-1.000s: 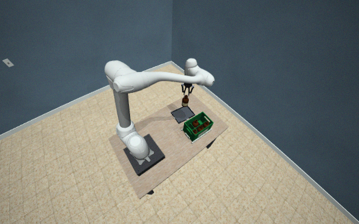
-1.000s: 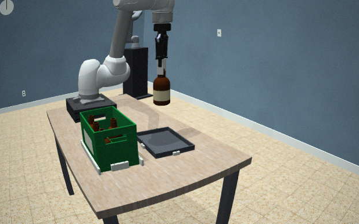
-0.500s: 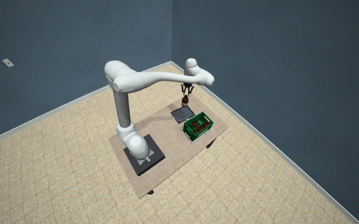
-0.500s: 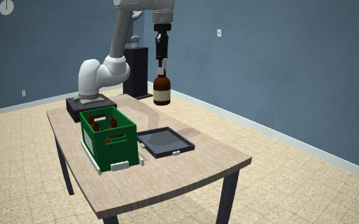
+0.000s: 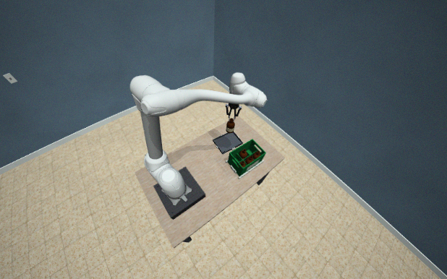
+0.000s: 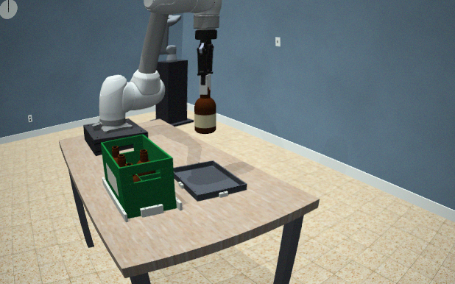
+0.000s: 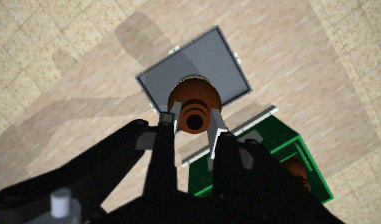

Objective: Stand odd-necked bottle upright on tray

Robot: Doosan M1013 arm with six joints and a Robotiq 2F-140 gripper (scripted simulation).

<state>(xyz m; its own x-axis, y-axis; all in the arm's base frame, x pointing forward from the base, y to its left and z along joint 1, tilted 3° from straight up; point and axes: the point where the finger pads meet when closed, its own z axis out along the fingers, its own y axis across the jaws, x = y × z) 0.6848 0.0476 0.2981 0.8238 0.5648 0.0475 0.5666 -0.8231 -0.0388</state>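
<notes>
My gripper (image 5: 231, 117) (image 6: 205, 85) (image 7: 194, 116) is shut on the neck of a brown bottle (image 5: 231, 126) (image 6: 205, 107) (image 7: 194, 95) with a cream label. The bottle hangs upright in the air, high above the table and well above the level of the dark grey tray (image 5: 223, 152) (image 6: 241, 187) (image 7: 153, 100). The tray lies flat and holds nothing. The green crate (image 5: 239, 168) (image 6: 148, 196) (image 7: 316, 172) stands level beside the tray. Several brown bottles stand in it, their necks showing in the exterior view; their lower parts are hidden by the crate walls.
White stops (image 6: 152, 210) (image 6: 223, 193) sit on the wooden table (image 5: 210, 188) (image 6: 210, 228) around the crate and the tray. The arm's dark base block (image 5: 195, 191) (image 6: 96, 141) stands at the table's other end. Shadows of the arm fall across the table and tray.
</notes>
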